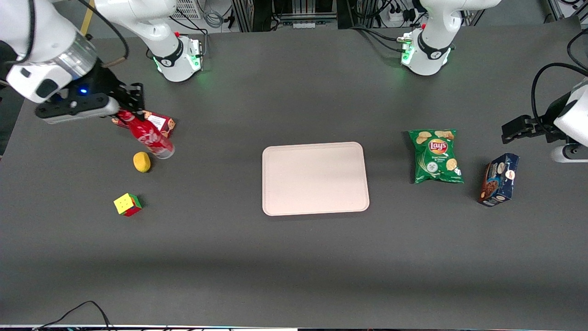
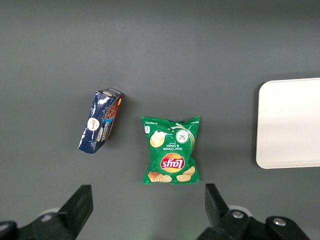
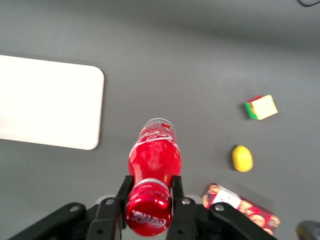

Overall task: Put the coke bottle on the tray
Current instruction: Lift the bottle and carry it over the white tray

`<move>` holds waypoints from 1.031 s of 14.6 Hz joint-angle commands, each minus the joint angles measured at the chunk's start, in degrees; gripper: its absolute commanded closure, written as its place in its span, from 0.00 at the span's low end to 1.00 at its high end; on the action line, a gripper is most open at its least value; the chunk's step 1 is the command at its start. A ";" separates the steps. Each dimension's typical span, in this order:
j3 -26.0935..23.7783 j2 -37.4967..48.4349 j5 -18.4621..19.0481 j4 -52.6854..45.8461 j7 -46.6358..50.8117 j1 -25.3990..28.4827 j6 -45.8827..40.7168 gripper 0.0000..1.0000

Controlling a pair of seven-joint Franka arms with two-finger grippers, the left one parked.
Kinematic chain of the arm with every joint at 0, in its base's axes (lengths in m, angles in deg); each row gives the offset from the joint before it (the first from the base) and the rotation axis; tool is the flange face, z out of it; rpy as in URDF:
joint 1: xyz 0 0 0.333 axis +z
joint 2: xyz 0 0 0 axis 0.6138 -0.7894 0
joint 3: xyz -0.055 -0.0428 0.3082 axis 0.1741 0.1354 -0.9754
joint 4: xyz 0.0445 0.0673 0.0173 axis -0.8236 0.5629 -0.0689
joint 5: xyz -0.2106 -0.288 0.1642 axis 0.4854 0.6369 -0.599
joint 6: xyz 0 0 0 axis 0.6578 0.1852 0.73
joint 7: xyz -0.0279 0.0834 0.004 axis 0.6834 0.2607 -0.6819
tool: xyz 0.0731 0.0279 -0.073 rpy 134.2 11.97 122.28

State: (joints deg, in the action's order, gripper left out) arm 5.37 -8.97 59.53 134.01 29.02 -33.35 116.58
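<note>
My right gripper (image 1: 130,109) is shut on the neck of the coke bottle (image 1: 148,135), a slim bottle with red cap, red label and clear base. It holds the bottle tilted, lifted above the table at the working arm's end. In the right wrist view the fingers (image 3: 124,190) clamp the bottle (image 3: 155,155) just below the cap. The pale pinkish-beige tray (image 1: 315,178) lies flat and empty at the table's middle, well apart from the bottle; it also shows in the right wrist view (image 3: 47,102) and the left wrist view (image 2: 292,122).
A flat red cookie box (image 1: 159,122) lies under the gripper. A yellow lemon (image 1: 141,162) and a colour cube (image 1: 127,204) lie nearer the front camera. A green Lay's bag (image 1: 436,155) and a dark blue cookie box (image 1: 499,179) lie toward the parked arm's end.
</note>
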 commanded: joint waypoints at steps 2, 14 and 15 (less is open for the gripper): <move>-4.40 -16.57 -0.40 -16.54 19.42 7.93 -3.06 1.00; -4.40 -42.70 10.93 -23.07 41.87 22.82 14.33 1.00; -4.40 -43.32 11.55 -22.02 41.87 22.73 15.82 1.00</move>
State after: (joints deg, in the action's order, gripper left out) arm 0.82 -49.42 68.92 113.27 69.18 -11.06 130.31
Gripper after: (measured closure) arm 0.652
